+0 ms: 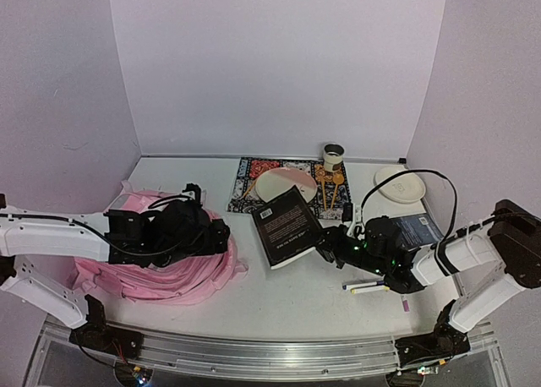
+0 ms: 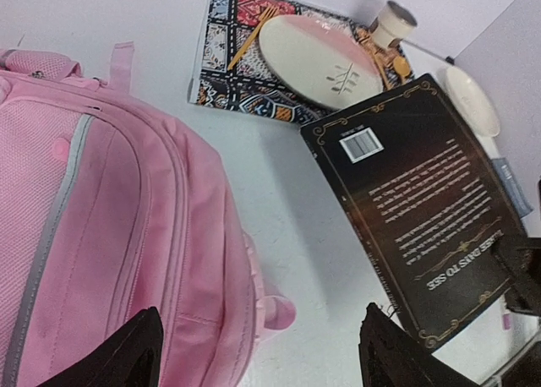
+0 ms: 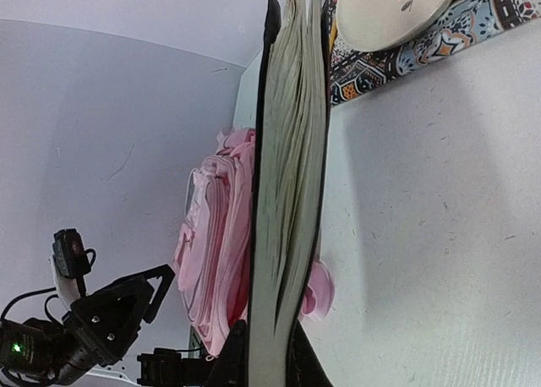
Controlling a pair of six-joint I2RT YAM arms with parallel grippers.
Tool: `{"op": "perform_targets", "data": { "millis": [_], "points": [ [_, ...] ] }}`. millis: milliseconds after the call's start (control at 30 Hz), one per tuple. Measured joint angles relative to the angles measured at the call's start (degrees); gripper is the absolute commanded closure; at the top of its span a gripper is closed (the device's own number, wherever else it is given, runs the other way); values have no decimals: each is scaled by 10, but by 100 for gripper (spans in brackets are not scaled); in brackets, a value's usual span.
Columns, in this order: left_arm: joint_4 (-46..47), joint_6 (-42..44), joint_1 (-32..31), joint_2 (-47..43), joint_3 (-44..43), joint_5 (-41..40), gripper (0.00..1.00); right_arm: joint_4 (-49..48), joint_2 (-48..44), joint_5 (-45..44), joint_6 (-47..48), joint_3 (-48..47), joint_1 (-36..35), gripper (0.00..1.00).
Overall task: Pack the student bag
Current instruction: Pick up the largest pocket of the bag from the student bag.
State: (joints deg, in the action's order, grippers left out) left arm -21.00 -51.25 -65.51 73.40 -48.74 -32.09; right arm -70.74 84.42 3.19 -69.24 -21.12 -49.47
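**Controlling relation.** The student bag (image 1: pixel 182 277) lies in the lower left of the top view. The black book (image 1: pixel 286 226) sits at centre frame, just right of the bag, with a strip of bare table (image 1: pixel 279 302) between them. The book's long axis runs from upper left to lower right.

**Right gripper** (image 3: pixel 266 357). It is clenched on the book at the lower right corner. The right wrist view shows the page block edge-on, pinched between both fingers. From this claw the bag lies to the left, beyond the book's far end, so loading will likely call for a leftward carry along that line.

**Left gripper** (image 2: pixel 264 353). It is released, with the jaws spread wide and nothing between them. It hangs over the bag's right-hand edge, which makes the left arm the nearer one to the bag.

**Bag appearance.** The bag is soft pink fabric, slumped flat on the table. The left wrist view shows grey piping, curved zip seams and a small pink loop at the bag's edge. These views do not show whether the main compartment is open.
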Motion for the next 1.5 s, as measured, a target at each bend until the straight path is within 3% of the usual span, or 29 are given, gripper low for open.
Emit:
{"op": "perform_targets", "data": {
  "millis": [267,633,733,900,1067,1500],
  "points": [
    [-152,24,-11,103,-97,-11,28,0,0,22,-13,22,0,100],
    [-255,34,-24,241,-173,-44,39,0,0,30,-25,31,0,100],
    [-278,33,-27,271,-189,-57,49,0,0,31,-26,32,0,100],
    [-320,29,-34,293,-207,-83,79,0,0,41,-26,32,0,100],
    [-351,31,-35,289,-220,-95,99,0,0,61,-29,32,0,100],
    [-392,68,-36,181,-270,-96,100,2,-9,148,-45,-2,0,100]
  ]
}}
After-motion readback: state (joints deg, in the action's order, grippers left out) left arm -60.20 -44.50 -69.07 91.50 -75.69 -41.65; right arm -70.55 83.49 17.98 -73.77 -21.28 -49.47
